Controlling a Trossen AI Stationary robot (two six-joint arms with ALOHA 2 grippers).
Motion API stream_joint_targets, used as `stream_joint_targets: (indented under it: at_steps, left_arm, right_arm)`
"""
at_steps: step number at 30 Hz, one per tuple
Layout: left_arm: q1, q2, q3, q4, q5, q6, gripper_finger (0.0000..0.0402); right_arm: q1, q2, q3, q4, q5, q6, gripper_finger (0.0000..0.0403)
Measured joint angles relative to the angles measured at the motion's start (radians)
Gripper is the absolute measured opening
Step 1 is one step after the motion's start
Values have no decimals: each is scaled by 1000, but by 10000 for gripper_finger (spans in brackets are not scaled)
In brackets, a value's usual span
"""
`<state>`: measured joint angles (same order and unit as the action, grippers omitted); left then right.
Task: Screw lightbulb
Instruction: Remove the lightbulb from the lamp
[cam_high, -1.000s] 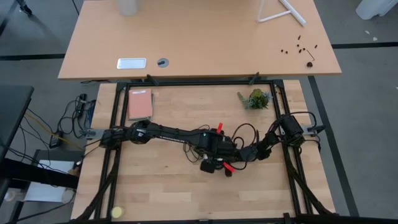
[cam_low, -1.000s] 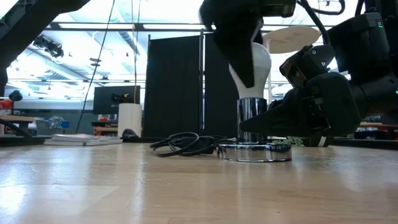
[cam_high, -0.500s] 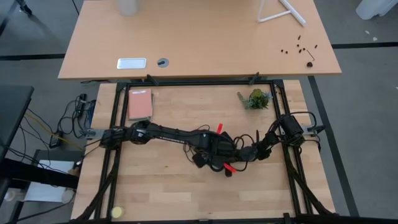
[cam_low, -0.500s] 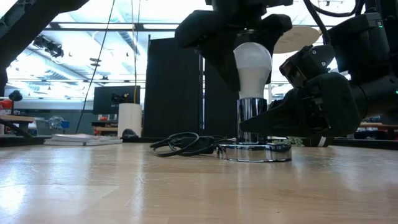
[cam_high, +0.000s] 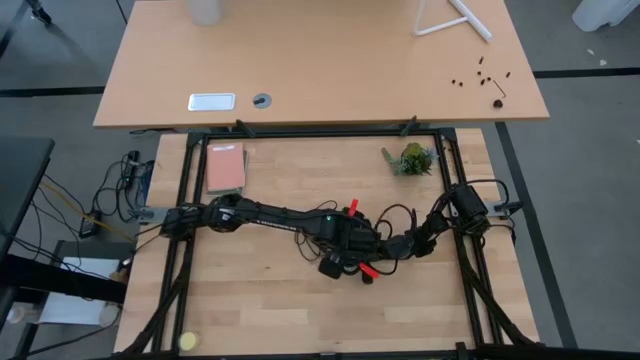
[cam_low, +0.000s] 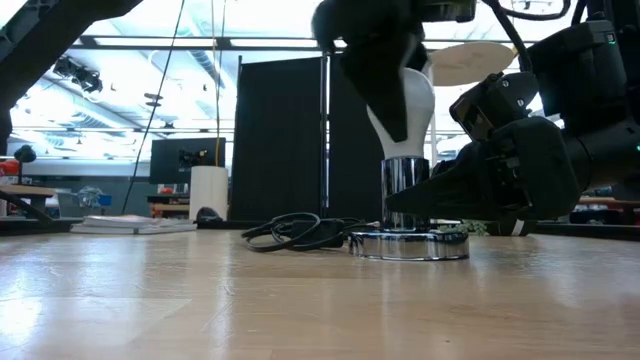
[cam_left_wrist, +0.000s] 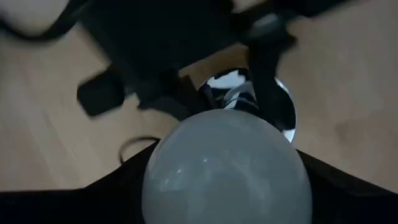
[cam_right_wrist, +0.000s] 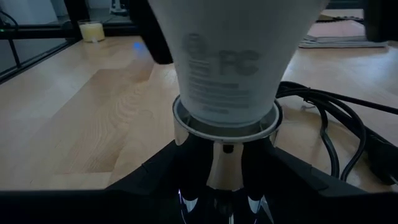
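The left gripper (cam_low: 390, 70) closes around the white pear-shaped lightbulb (cam_low: 412, 100), upright in the shiny metal socket (cam_low: 405, 190). The right gripper (cam_low: 425, 195) clamps that socket.

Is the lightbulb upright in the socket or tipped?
Upright: the lightbulb stands straight, base down in the chrome socket, the left gripper around its globe.

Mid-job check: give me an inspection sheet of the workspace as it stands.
Surface: wooden table, bare near the front.
Job's things: lightbulb upright in chrome socket on its round base.
Clutter: pink notebook, small plant, yellow candle.
Grippers: left gripper around the bulb from above; right gripper shut on the socket.
Cables: black cord coiled beside the base.
Surroundings: second desk behind.
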<state>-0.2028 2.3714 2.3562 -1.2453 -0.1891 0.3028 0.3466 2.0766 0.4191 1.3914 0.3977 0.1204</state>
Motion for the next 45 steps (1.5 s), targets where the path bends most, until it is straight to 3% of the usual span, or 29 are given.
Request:
stream_joint_targets:
  at_steps: [10,12,15,23,31,39,45]
  left_arm:
    - [2,0,0,13,13,-759,270]
    - [2,0,0,13,17,-861,271]
    - [2,0,0,16,26,-894,275]
    - [5,0,0,27,50,-682,320]
    - [13,0,0,0,34,-296,370]
    - [14,0,0,-42,-28,35,381]
    - [5,0,0,-39,-16,323,381]
  right_arm:
    - [0,0,0,0,0,4,197]
    - [0,0,0,0,0,4,197]
    - [0,0,0,0,0,5,197]
    - [0,0,0,-1,-1,8,197]
    - [0,0,0,-1,-1,7,197]
    - [0,0,0,-2,-1,4,197]
    - [0,0,0,-1,0,4,197]
